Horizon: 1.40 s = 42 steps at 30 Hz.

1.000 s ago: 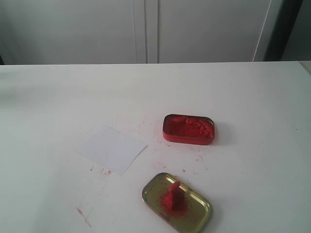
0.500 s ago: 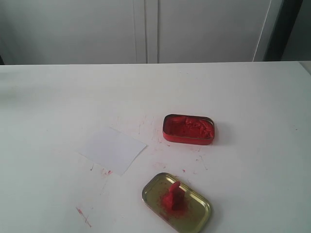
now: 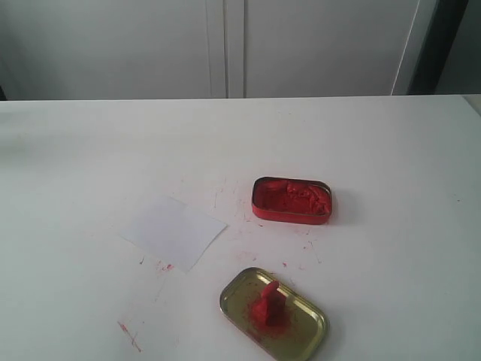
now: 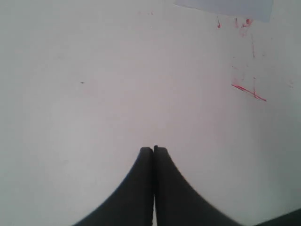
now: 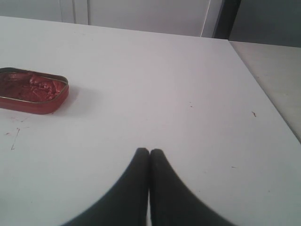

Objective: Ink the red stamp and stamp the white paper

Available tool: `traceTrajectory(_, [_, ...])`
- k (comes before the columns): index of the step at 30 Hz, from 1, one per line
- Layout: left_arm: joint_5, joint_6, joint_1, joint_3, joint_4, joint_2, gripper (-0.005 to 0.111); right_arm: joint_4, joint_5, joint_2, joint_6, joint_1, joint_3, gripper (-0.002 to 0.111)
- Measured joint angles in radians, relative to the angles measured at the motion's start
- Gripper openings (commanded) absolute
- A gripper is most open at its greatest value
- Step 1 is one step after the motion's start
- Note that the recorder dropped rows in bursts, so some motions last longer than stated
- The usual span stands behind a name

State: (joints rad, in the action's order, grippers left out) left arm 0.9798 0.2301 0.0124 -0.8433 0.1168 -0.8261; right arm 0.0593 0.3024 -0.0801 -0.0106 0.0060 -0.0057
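Note:
The red stamp [image 3: 269, 303] stands on a gold metal lid [image 3: 307, 332] near the front of the white table. Left of it and a little farther back lies the white paper [image 3: 174, 232], whose edge [image 4: 225, 7] also shows in the left wrist view. A red tin of ink [image 3: 291, 200] sits behind the lid and appears again as the red tin [image 5: 32, 90] in the right wrist view. My left gripper [image 4: 154, 149] is shut over bare table with nothing in it. My right gripper [image 5: 149, 151] is shut and empty too, well apart from the tin. Neither arm appears in the exterior view.
Red ink smears [image 3: 128, 335] mark the table around the paper and lid, and a red streak [image 4: 248, 91] shows in the left wrist view. The table's right edge [image 5: 263, 80] runs well to the right of my right gripper. Pale cabinet doors [image 3: 225, 45] stand behind the table.

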Motion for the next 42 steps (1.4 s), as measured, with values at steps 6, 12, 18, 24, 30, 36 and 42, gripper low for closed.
traceTrajectory(6, [0.001, 0.033, 0.008, -0.002, 0.047, -0.120, 0.000, 0.000, 0.000, 0.000, 0.000, 0.000, 0.000, 0.000])
traceTrajectory(12, [-0.040, 0.014, 0.147, -0.002, 0.052, -0.201, 0.000, 0.000, 0.000, 0.000, 0.002, 0.000, 0.000, 0.000])
traceTrajectory(18, [-0.077, -0.071, 0.325, -0.043, 0.041, -0.317, 0.000, 0.000, 0.000, 0.000, 0.011, 0.000, 0.000, 0.000])
traceTrajectory(24, [-0.081, -0.148, 0.469, -0.165, -0.002, -0.468, 0.000, 0.000, 0.000, 0.000, 0.011, 0.000, 0.000, 0.000])
traceTrajectory(30, [-0.081, -0.176, 0.574, -0.311, -0.031, -0.614, 0.000, 0.000, 0.000, 0.000, 0.011, 0.000, 0.000, 0.000])
traceTrajectory(36, [-0.037, -0.192, 0.662, -0.471, -0.048, -0.775, 0.000, -0.002, 0.000, 0.000, 0.011, 0.000, 0.000, 0.000])
traceTrajectory(42, [0.002, -0.195, 0.727, -0.633, -0.059, -0.909, 0.000, -0.002, 0.000, 0.000, 0.011, 0.000, 0.000, 0.000])
